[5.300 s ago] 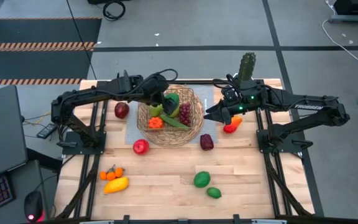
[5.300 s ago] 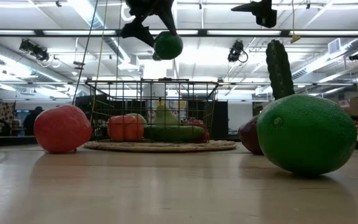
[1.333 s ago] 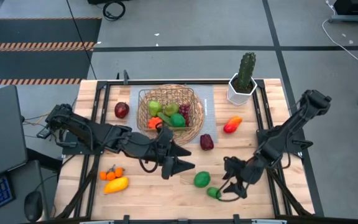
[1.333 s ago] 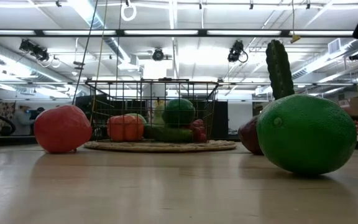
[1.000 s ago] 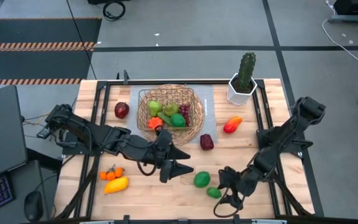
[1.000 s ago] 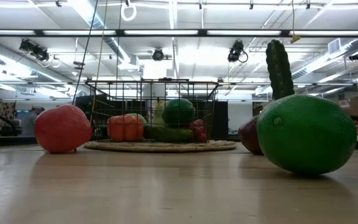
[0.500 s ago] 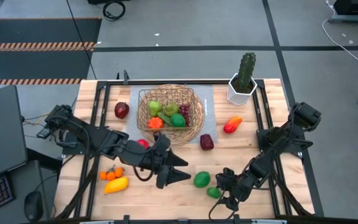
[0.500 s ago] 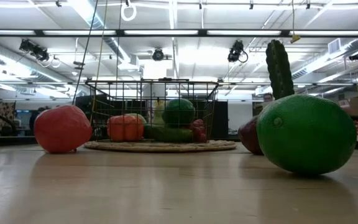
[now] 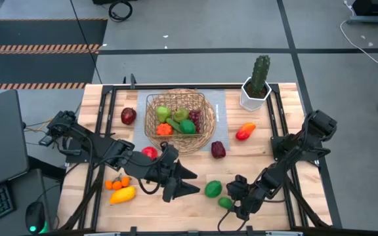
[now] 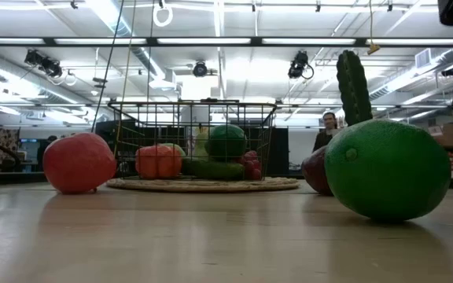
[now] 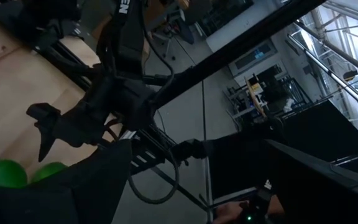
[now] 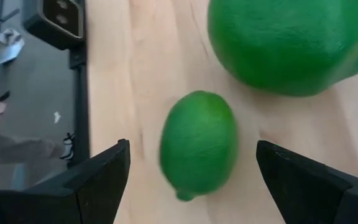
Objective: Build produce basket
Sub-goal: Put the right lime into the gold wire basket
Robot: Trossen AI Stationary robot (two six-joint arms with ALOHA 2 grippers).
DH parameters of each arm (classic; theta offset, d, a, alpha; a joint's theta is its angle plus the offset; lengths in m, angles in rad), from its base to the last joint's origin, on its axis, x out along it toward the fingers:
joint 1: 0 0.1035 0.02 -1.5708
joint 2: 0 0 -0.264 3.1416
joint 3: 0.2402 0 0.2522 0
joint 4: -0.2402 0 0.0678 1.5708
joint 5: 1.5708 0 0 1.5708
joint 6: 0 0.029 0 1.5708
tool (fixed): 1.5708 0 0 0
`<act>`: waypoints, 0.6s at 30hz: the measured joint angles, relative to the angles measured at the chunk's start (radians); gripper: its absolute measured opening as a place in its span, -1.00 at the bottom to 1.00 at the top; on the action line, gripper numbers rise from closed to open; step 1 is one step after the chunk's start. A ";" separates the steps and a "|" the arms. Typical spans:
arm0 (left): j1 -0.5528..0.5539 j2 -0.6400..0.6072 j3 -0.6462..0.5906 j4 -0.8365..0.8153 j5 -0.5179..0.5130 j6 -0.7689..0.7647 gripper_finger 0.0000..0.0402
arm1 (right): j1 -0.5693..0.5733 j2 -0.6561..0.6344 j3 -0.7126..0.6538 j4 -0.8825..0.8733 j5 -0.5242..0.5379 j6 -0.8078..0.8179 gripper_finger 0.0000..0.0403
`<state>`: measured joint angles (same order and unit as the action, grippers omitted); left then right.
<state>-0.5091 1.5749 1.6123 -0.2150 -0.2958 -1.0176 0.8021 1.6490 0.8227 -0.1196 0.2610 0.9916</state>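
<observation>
Your basket (image 9: 180, 122) sits at the far middle of the table (image 9: 176, 206) and already carries a pear, an orange piece, a cucumber, grapes and a round green fruit. More produce lies outside it: two red apples, a dark plum, an orange-red piece, the oranges and mango near the left front, and two limes at the front.

You appear to be on the pick of the small lime (image 12: 199, 144), which lies just beside the large lime (image 12: 289, 42) near the table's front edge. The next move likely calls for lowering the right gripper (image 9: 236, 203) so a finger passes each side of the small lime without nudging the large one, then closing.

That right gripper is spread wide and empty, its fingers (image 12: 98, 177) well clear of the lime on both sides. The left gripper (image 9: 188, 181) hangs over the table just left of the limes, parted and holding nothing.
</observation>
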 joint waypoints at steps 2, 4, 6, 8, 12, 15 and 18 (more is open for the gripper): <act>0.000 0.000 0.000 0.000 -0.003 0.000 0.81 | 0.000 0.011 0.000 -0.004 0.012 0.000 0.75; 0.000 0.000 0.000 0.000 -0.008 0.000 0.81 | -0.005 0.021 0.000 -0.001 0.022 0.000 0.75; 0.000 0.000 0.000 0.000 -0.014 0.000 0.81 | -0.007 0.031 0.000 -0.003 0.038 0.000 0.75; 0.000 0.000 0.000 -0.001 -0.018 0.000 0.81 | -0.012 0.040 0.000 -0.002 0.049 0.001 0.75; 0.001 0.000 0.001 -0.008 -0.019 -0.002 0.81 | -0.013 0.063 0.000 0.031 0.050 -0.001 0.75; 0.001 0.000 0.001 -0.017 -0.019 -0.014 0.81 | -0.012 0.071 0.000 0.032 0.031 -0.008 0.74; 0.001 0.000 0.001 -0.025 -0.022 -0.015 0.81 | -0.014 0.079 0.001 0.019 0.015 -0.002 0.73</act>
<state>-0.5083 1.5753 1.6135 -0.2401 -0.3180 -1.0325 0.7879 1.7279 0.8240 -0.1008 0.2756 0.9898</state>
